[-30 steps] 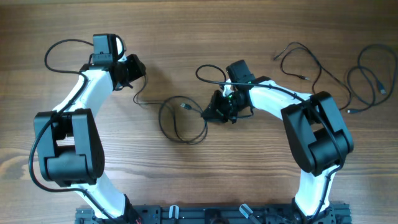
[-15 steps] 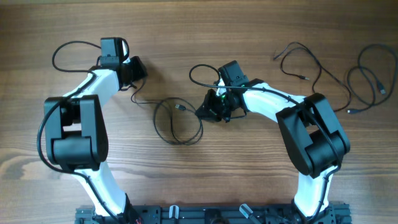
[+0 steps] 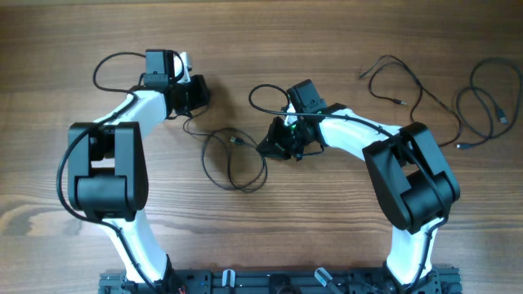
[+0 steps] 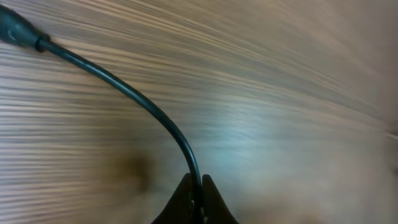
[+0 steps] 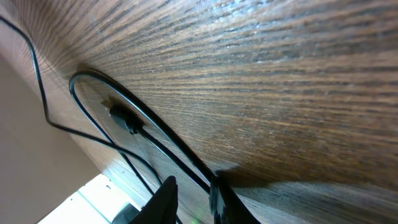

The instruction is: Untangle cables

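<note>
A black cable (image 3: pixel 234 160) lies in a loop on the table between my two arms. One thin strand of it runs up to my left gripper (image 3: pixel 198 98). In the left wrist view my left gripper (image 4: pixel 196 182) is shut on that cable (image 4: pixel 134 99), which curves away to a plug (image 4: pixel 15 31) at the upper left. My right gripper (image 3: pixel 276 147) sits low at the loop's right side. In the right wrist view it (image 5: pixel 193 185) stands narrowly open, with cable strands (image 5: pixel 146 134) running between its fingers (image 5: pixel 163 198), one strand against the right finger. A small plug (image 5: pixel 124 118) lies beyond the jaws.
Two more loose thin cables lie at the back right, one curly (image 3: pixel 394 80) and one coiled near the table's edge (image 3: pixel 482 106). Thicker arm wires loop by the left wrist (image 3: pixel 110 67) and the right wrist (image 3: pixel 261 96).
My left arm has swung right toward the cable's loose strand, and its jaws have shut on it. The right gripper shifted a little left with the loop, then held still.
</note>
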`<state>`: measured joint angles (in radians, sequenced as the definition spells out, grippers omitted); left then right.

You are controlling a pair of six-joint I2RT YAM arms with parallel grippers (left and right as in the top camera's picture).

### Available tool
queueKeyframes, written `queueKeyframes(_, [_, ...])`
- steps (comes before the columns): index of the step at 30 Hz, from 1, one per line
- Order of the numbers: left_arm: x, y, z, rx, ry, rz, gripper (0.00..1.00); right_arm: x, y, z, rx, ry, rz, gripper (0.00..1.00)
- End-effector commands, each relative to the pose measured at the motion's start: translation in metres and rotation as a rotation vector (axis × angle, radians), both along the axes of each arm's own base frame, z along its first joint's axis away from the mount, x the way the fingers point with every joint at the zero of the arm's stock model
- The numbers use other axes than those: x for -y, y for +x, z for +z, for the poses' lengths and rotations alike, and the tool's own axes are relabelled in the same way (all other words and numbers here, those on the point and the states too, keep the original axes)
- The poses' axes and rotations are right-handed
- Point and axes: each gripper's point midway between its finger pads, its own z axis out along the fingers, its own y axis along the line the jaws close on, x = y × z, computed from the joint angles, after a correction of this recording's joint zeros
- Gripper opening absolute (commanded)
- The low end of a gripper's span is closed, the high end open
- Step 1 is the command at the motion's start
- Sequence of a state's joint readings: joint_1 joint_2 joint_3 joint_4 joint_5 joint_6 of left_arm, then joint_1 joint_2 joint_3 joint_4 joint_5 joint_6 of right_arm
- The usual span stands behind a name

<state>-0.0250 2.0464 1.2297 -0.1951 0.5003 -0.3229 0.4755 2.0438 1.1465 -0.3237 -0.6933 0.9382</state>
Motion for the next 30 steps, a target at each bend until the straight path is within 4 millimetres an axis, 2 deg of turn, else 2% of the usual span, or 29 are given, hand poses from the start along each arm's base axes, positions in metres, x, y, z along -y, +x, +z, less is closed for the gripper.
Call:
queueKeyframes(1, [0.041,-0.015,0.076,0.093,-0.271,-0.198,0.04,0.011,-0.002,-0.023,-0.01,-0.082,-0.024,0.2])
queueKeyframes(3, [0.042,-0.029,0.085,0.043,-0.296,-0.202,0.04,0.01,0.0,-0.023,-0.001,-0.081,-0.025,0.19])
queueKeyframes(7, [0.044,-0.048,0.084,-0.033,-0.311,-0.216,0.04,0.01,0.003,-0.023,0.011,-0.082,-0.03,0.18])
queueKeyframes(13, [0.064,-0.089,0.1,-0.086,-0.473,-0.382,0.04,0.008,0.009,-0.021,0.043,-0.072,-0.035,0.15])
queueKeyframes(19, [0.053,-0.111,0.092,-0.137,-0.445,-0.413,0.04,-0.001,0.026,-0.01,0.159,-0.028,0.011,0.15])
queueKeyframes(21, [0.051,-0.118,0.091,-0.157,-0.445,-0.419,0.04,-0.006,0.029,0.001,0.192,-0.012,0.068,0.22])
queueKeyframes(23, [0.051,-0.122,0.089,-0.175,-0.439,-0.423,0.04,-0.008,0.034,0.013,0.228,-0.016,0.123,0.34])
queueKeyframes(25, [0.047,-0.122,0.082,-0.186,-0.395,-0.414,0.04,-0.009,0.039,0.031,0.298,-0.023,0.223,0.44])
queueKeyframes(27, [0.039,-0.119,0.071,-0.194,-0.32,-0.397,0.04,-0.011,0.041,0.051,0.367,-0.027,0.329,0.49])
queueKeyframes(28, [0.034,-0.115,0.065,-0.21,-0.278,-0.363,0.04,-0.011,0.042,0.067,0.423,-0.03,0.424,0.58])
queueKeyframes(30, [0.031,-0.108,0.062,-0.21,-0.257,-0.33,0.04,-0.012,0.038,0.077,0.468,-0.029,0.515,0.71])
